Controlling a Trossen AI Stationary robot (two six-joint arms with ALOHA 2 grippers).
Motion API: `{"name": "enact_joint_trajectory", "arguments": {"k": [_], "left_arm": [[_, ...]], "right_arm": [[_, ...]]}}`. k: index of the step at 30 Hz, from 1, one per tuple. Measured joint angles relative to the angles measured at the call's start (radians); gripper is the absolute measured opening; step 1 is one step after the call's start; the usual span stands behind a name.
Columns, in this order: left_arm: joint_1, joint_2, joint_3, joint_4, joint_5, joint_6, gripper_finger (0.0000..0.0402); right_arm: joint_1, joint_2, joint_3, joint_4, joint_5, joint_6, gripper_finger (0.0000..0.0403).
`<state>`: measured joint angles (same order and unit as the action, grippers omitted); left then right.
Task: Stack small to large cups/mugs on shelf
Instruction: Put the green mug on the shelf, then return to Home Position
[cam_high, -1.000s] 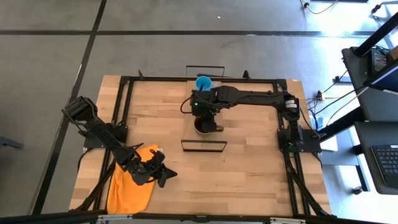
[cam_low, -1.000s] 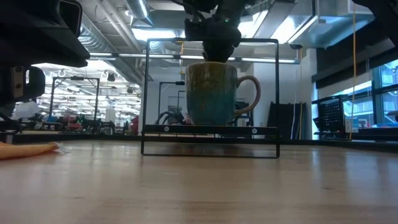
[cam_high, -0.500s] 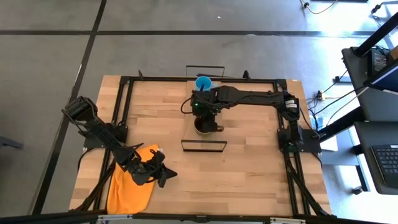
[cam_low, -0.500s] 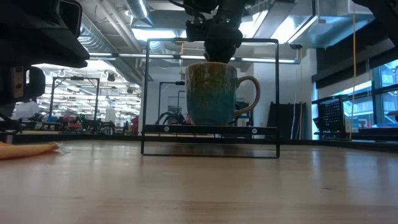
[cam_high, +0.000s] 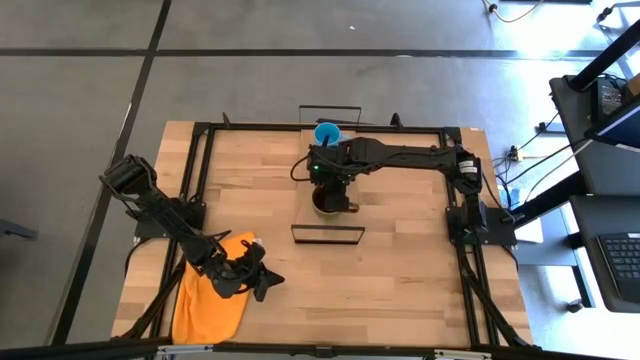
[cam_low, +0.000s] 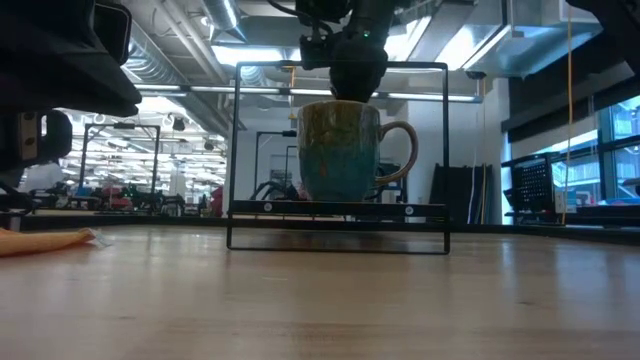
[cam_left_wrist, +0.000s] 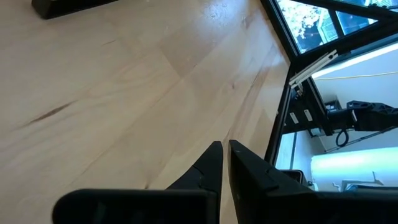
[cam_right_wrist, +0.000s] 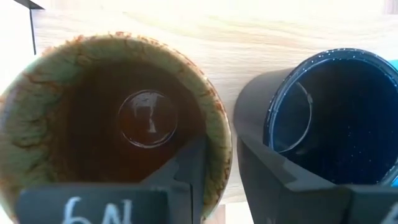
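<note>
The olive-yellow mug (cam_high: 328, 201) stands upright on the light-wood shelf (cam_high: 311, 222), near its near wire frame (cam_low: 338, 242), with the handle (cam_low: 404, 150) toward the table's right. My right gripper (cam_right_wrist: 222, 163) comes down over it, part open across its rim. The black cup (cam_right_wrist: 323, 118) stands right behind the mug on the shelf and is hidden under the arm in the high view. The light-blue cup (cam_high: 326, 133) sits at the shelf's far end. My left gripper (cam_left_wrist: 224, 157) waits shut at the near-left (cam_high: 262, 283). My right gripper holds the olive-yellow mug by its rim (cam_right_wrist: 221, 144) on the side facing the black cup. One finger (cam_right_wrist: 186, 171) is inside the mug and the other finger (cam_right_wrist: 273, 171) outside. The fingers point down from above. The mug is upright, its base on the shelf (cam_low: 338, 209).
An orange cloth (cam_high: 207, 305) lies at the near-left under my left arm. Black frame rails (cam_high: 200, 140) run around the tabletop. Bare wood lies to the right of the shelf (cam_high: 410, 250).
</note>
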<state>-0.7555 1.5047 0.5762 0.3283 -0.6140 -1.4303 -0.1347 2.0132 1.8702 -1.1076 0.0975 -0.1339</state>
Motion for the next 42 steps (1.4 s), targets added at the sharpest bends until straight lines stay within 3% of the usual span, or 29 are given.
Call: {"name": "enact_joint_trajectory", "arguments": {"k": [16,27,31,36,39,42], "left_arm": [[0.001,0.000,0.000,0.001,0.030,0.000,0.0019],[0.001,0.000,0.000,-0.002,0.021,0.027,0.0019],[0.005,0.001,-0.003,0.077,-0.001,0.045,0.0019],[0.073,-0.067,0.016,0.429,-0.022,0.445,0.0019],[0.115,-0.135,0.047,0.445,-0.039,0.648,0.0019],[0.136,-0.198,0.061,0.442,-0.077,0.783,0.0019]], "right_arm": [[0.000,-0.074,-0.001,-0.004,-0.001,0.004,0.0093],[0.043,-0.231,-0.001,-0.158,-0.022,0.225,0.0093],[0.133,-0.302,-0.001,-0.061,-0.089,0.286,0.0093],[0.271,-0.410,-0.001,0.184,-0.031,0.314,0.0093],[0.324,-0.475,0.000,0.255,-0.005,0.321,0.0093],[0.372,-0.529,0.000,0.282,0.000,0.450,0.0093]]}}
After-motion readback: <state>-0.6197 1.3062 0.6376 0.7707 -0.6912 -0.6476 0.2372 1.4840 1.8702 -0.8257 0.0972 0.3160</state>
